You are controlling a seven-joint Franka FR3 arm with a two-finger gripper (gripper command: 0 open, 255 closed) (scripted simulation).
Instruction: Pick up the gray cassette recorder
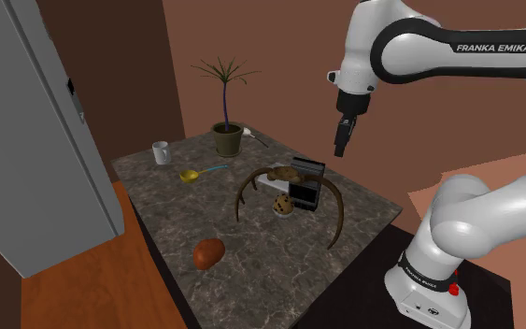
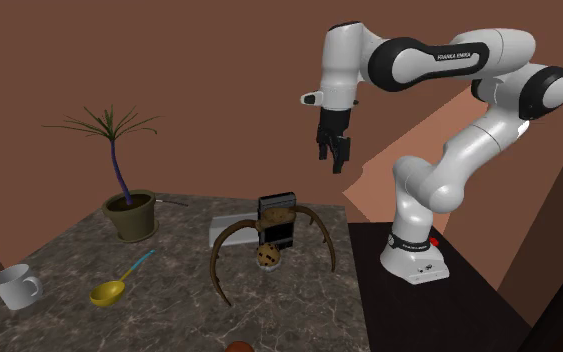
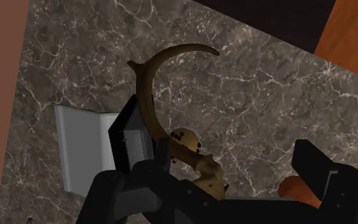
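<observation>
- Black and spread well apart, the fingers (image 3: 323, 175) of the gripper (image 1: 342, 140) clasp nothing. The hand hangs high over the dark marble table (image 1: 172, 210) and points downward.
- The cassette recorder (image 1: 306, 182) lies below the gripper and off toward the shoulder view's left. In the wrist view it sits beside one finger, outside the gap between the two. The hand will probably need to shift sideways over it before it comes down.
- The recorder stands upright on a narrow edge, on the half of the table nearer the stand. Its long axis runs up and down, and its thin depth is likely what the fingers would have to span.
- It looks like a dark, nearly black casing with a greyer panel on its broad face.
- A pair of brown curved horns (image 3: 144, 86) arches around the recorder, with one arc passing close across it. A speckled muffin (image 2: 267, 256) sits at its foot, and whether the two touch cannot be told. Both crowd the lower part, so a grasp near the top seems the safer choice.
- A pale flat slab (image 2: 231, 230) lies on the marble just beside the recorder, on the side away from the stand.
- Farther off, well apart from all this, lie a yellow spoon (image 2: 109, 292), a white mug (image 2: 14, 288) and a potted plant (image 2: 129, 215).
</observation>
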